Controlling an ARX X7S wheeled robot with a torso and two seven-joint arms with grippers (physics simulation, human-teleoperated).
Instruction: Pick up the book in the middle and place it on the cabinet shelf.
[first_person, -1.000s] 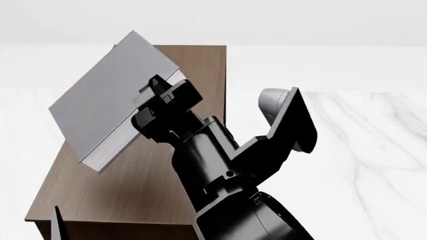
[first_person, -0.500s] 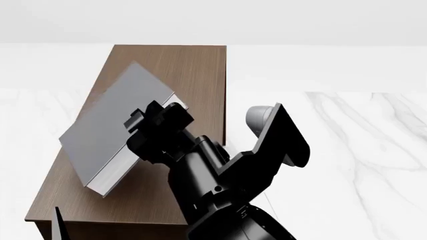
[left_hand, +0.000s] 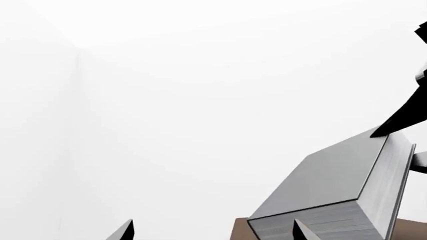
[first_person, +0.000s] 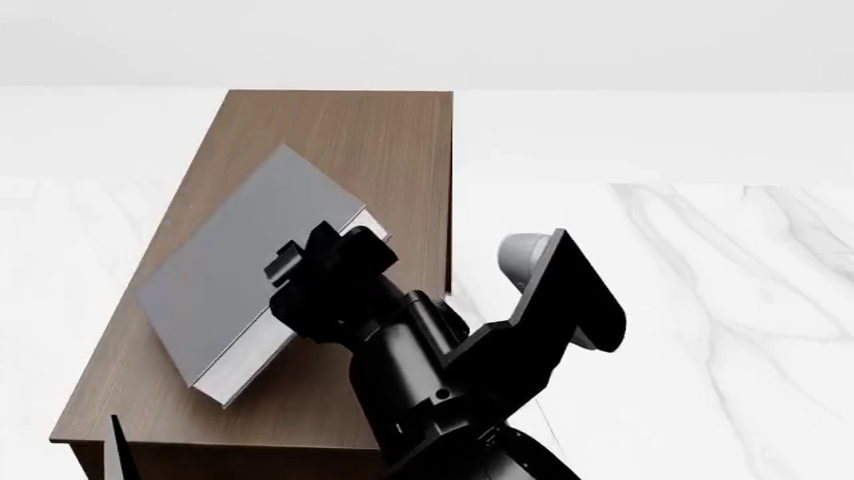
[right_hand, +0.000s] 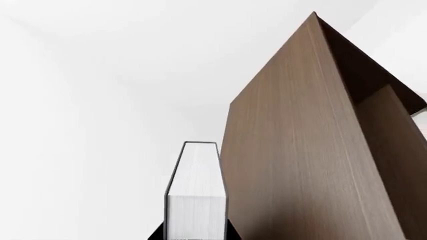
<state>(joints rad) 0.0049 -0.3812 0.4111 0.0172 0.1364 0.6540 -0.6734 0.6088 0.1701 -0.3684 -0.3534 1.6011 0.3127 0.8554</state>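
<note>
The slate-grey book (first_person: 234, 265) with white page edges hangs tilted just over the cabinet shelf (first_person: 374, 135), the long wood-grain top of the brown cabinet. My right gripper (first_person: 331, 268) is shut on the book's right edge. In the right wrist view the book's page block (right_hand: 195, 195) stands between the two black fingers (right_hand: 157, 234), with the cabinet (right_hand: 293, 150) right beside it. My left gripper (left_hand: 213, 235) is open and holds nothing. The book (left_hand: 333, 185) and a corner of the cabinet (left_hand: 241, 230) lie beyond it. Whether the book touches the shelf cannot be told.
White marble floor (first_person: 721, 300) surrounds the cabinet. The right arm's black elbow with its pale grey joint cap (first_person: 525, 255) reaches over the cabinet's right edge. One left fingertip (first_person: 118, 452) shows at the cabinet's near left corner. The cabinet's dark open side (right_hand: 393, 125) shows in the right wrist view.
My right gripper has brought the book down and nearer, from high over the cabinet's left edge to low over its top. The book is still tilted. The left gripper has stayed put.
</note>
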